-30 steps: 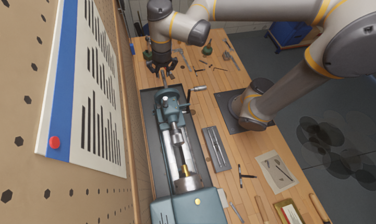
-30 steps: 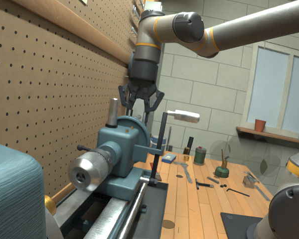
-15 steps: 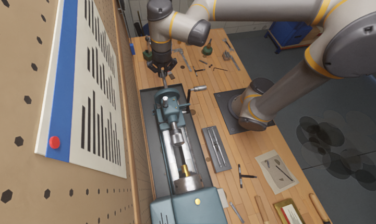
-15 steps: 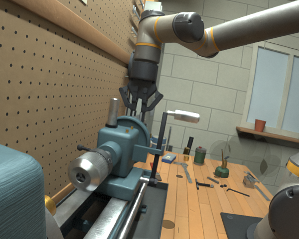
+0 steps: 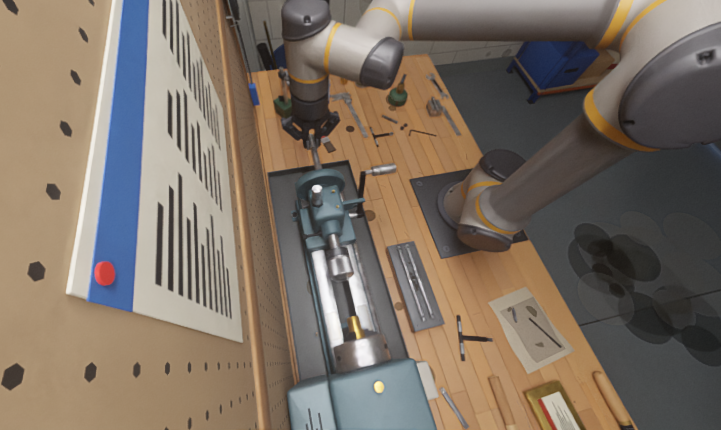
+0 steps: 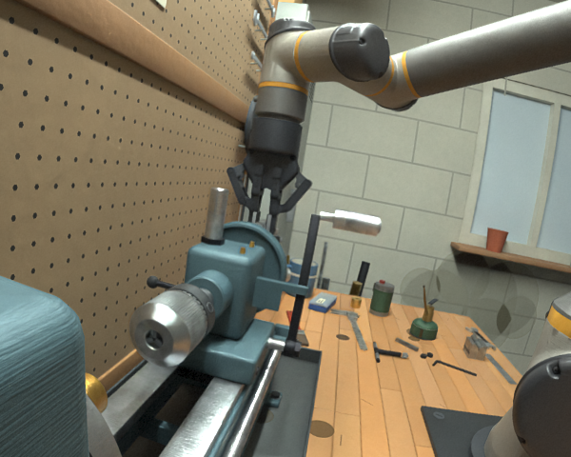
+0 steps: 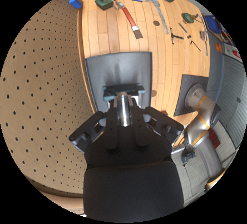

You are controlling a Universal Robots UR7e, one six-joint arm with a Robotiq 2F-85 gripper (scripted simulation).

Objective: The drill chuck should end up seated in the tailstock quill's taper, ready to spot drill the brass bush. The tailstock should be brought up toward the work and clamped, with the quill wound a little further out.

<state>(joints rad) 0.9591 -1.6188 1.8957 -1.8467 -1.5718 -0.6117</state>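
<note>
The handwheel's crank handle (image 7: pixel 123 110) is mostly hidden between my fingers and behind the teal handwheel (image 6: pixel 269 251) at the tailstock's rear. I hold that steel handle in my closed gripper (image 5: pixel 312 143) (image 6: pixel 262 214), reaching down from above. The teal tailstock (image 5: pixel 323 208) (image 6: pixel 227 285) sits on the lathe bed with the drill chuck (image 5: pixel 340 265) (image 6: pixel 168 327) on its quill, pointing at the brass bush (image 5: pixel 356 326) in the headstock chuck (image 5: pixel 360 350). The upright clamp lever (image 6: pixel 216 214) stands on top of the tailstock.
Behind the lathe runs the pegboard wall (image 6: pixel 104 162) with a chart (image 5: pixel 160 160). A black crank arm with steel grip (image 6: pixel 350 222) stands beside the tailstock. Hand tools, an oil can (image 6: pixel 423 324) and a tray (image 5: pixel 415 286) lie on the wooden bench; my arm's base (image 5: pixel 480 213) stands to the right.
</note>
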